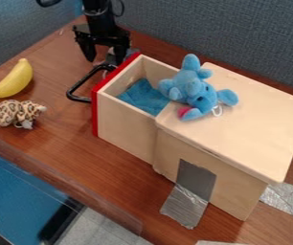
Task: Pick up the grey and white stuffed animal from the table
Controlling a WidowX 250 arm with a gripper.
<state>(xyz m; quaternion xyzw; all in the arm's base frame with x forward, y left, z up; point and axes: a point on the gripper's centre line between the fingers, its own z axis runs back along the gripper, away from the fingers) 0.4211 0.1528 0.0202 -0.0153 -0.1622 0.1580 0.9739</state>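
End effector (pixel 104 59) hangs spread apart near the black handle (pixel 80 99). A blue plush toy (pixel 190 86) lies atop the wooden box (pixel 251 119).

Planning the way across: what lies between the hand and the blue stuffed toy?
The black handle and red front of the open drawer, then the drawer's inside, where a blue cloth lies, as the camera view shows.

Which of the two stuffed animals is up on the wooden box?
The blue one, lying at the edge of the box's top beside the open drawer; the spotted one is on the table, near the yellow banana.
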